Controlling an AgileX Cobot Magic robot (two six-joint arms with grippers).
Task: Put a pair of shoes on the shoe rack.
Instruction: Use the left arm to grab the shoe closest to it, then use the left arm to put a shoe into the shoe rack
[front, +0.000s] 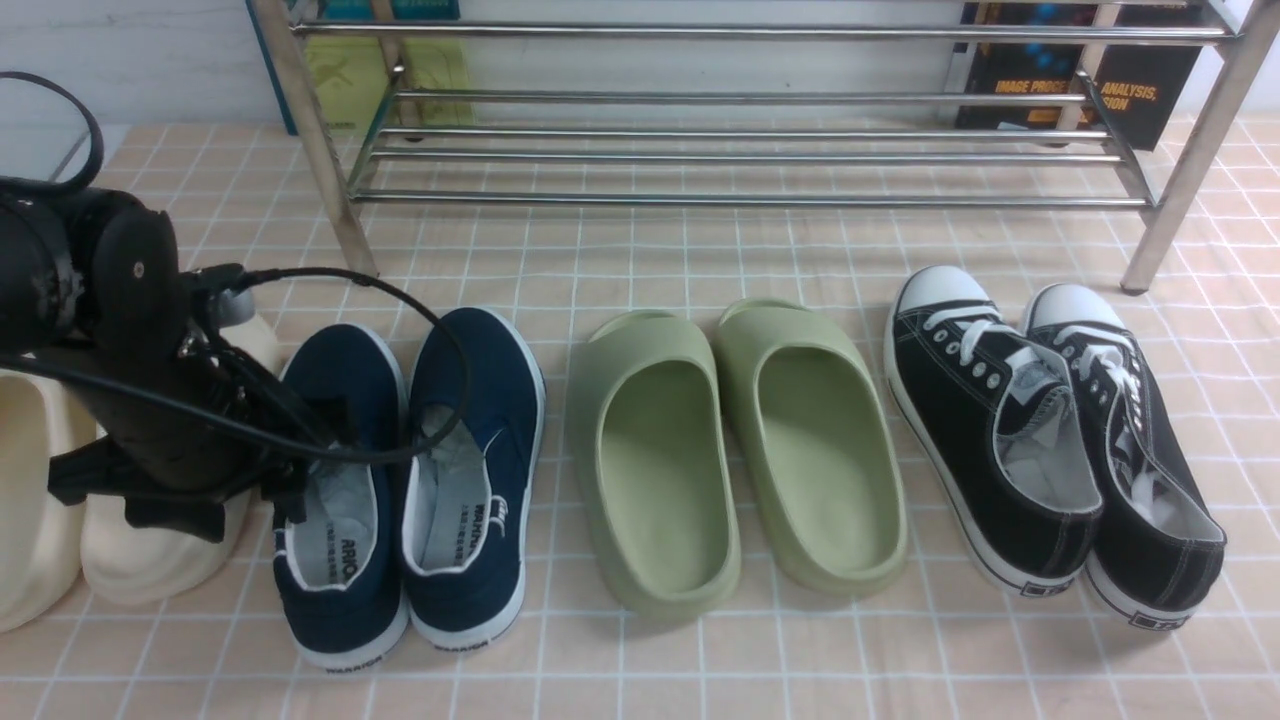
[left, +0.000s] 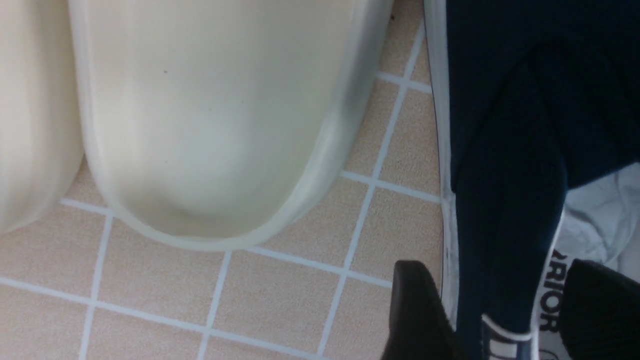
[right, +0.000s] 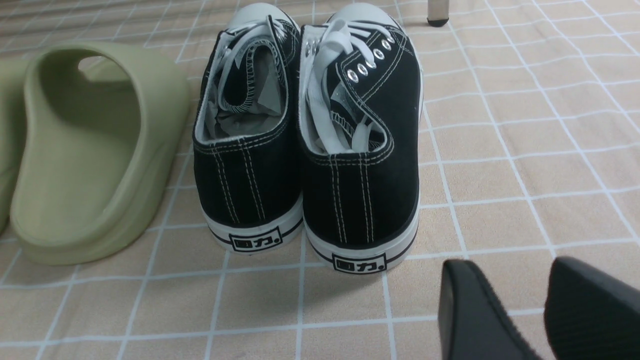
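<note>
While the pair of cream foam slides (front: 60, 500) is lying at the far left, the left gripper (left: 492, 280) is hanging over the pair of navy blue canvas slip-on sneakers (front: 465, 400). Its fingers (left: 415, 310) are standing spread wide, straddling the left sneaker's outer wall, apparently without pinching it. That pair is sitting on the peach tiled floor (front: 640, 260), in front of the silver metal-tube shoe rack (front: 740, 198). Green foam slides (front: 650, 470) and black lace-up canvas sneakers (front: 990, 420) are lying further right, where the right gripper (right: 507, 280) is hovering with its fingers parted, holding nothing.

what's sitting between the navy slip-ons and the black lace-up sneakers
The pair of green foam slides sits side by side between the navy slip-ons and the black lace-up sneakers. The front view shows this.
</note>
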